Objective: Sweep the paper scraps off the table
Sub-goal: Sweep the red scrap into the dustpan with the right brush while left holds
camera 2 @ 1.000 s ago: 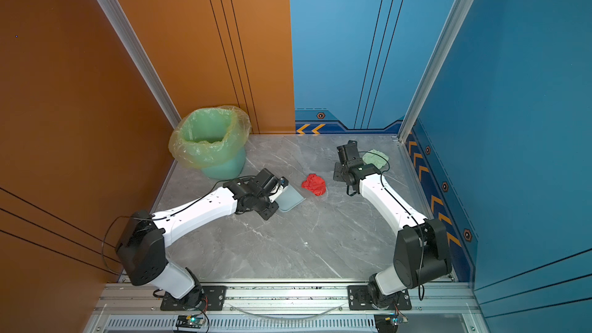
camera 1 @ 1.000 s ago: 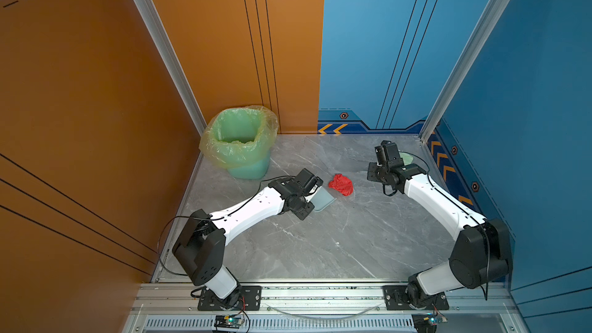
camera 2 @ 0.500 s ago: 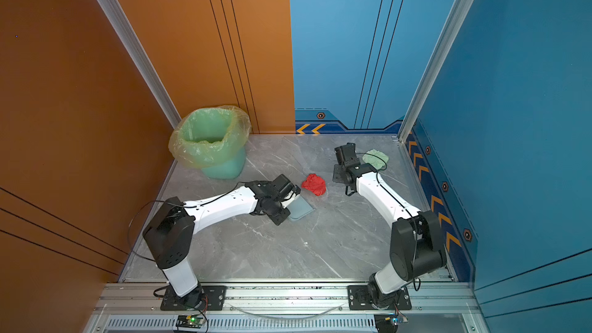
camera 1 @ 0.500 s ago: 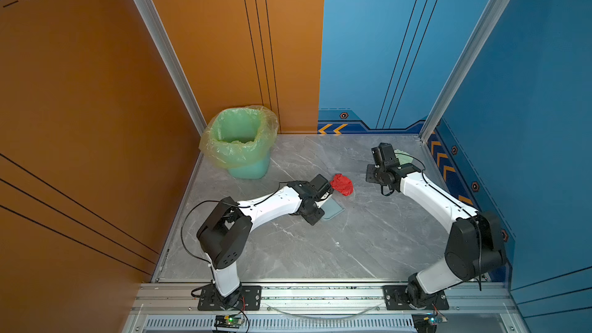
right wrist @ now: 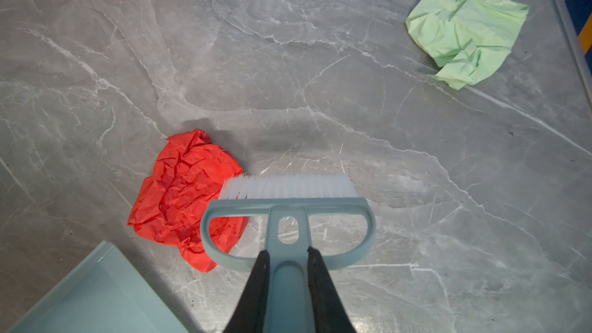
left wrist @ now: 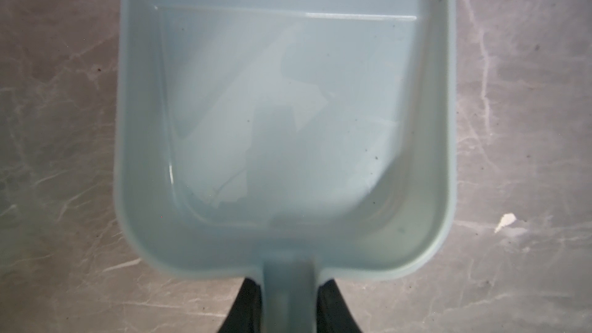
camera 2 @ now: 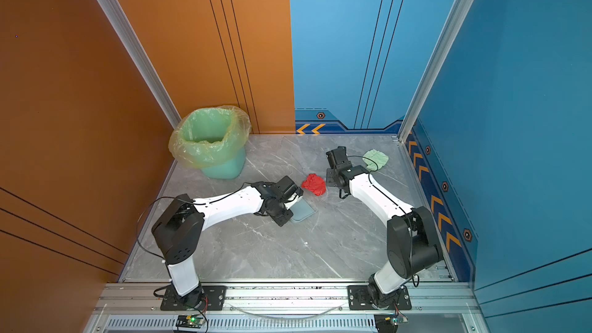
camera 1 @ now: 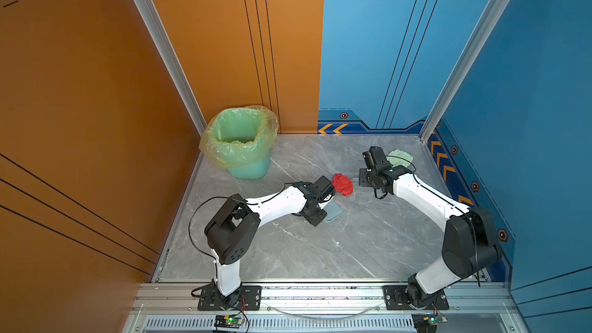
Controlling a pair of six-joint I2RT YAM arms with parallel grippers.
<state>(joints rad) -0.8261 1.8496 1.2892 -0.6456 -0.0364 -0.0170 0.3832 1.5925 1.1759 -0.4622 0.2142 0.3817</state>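
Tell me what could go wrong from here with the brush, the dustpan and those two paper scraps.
1. The brush overlaps only one edge of the red scrap, so a stroke may flick it aside.
2. The left wrist view shows nothing ahead of the lip of the dustpan, so the scrap could slide past its corner.
3. The green scrap lies close to the edge of the table; getting bristles behind it looks awkward.

White arm links [camera 1: 278, 203], black joints [camera 1: 232, 233], bolted black base plates [camera 1: 253, 297]
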